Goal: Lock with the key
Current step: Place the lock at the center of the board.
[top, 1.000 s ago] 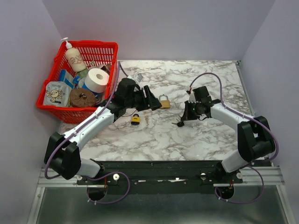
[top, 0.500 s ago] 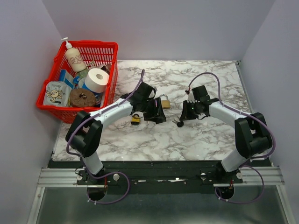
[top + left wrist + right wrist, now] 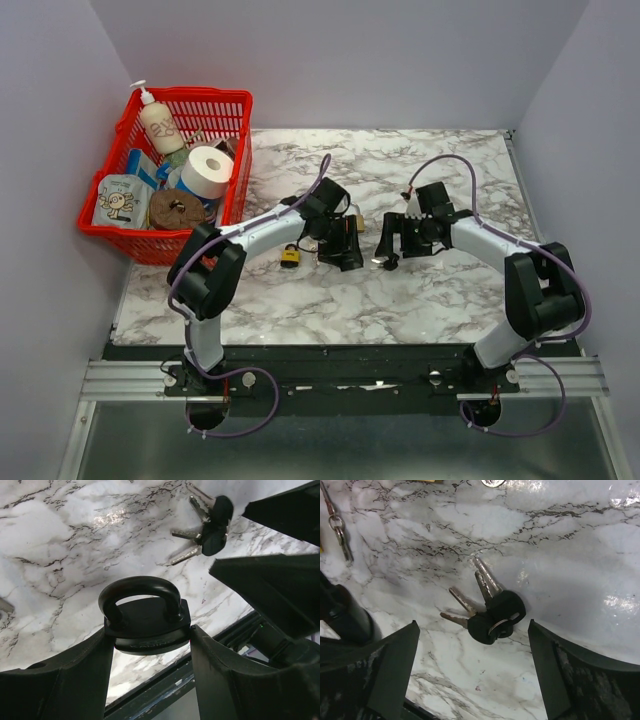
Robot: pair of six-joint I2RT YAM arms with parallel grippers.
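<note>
The left claw (image 3: 148,641) is pinching a black lock (image 3: 142,611) by its sides, one finger (image 3: 75,675) on each side. The lock's loop points away from the claw, and both ends of the loop go into the body. I cannot tell if the lock touches the worktop (image 3: 450,170) or hangs just above it.

The right claw (image 3: 472,627) is spread wide. A bunch of keys (image 3: 492,615) with black heads lies flat on the worktop between its fingers, and neither finger touches it. The metal tips of the keys fan out away from the claw.

Both claws are near the middle of the worktop, tips close together, with the keys just beside the black lock.

A yellow lock (image 3: 290,256) sits to the left of the left claw. A small key (image 3: 337,527) on a ring lies near it. A red basket (image 3: 236,108) full of things stands at the far left corner.
</note>
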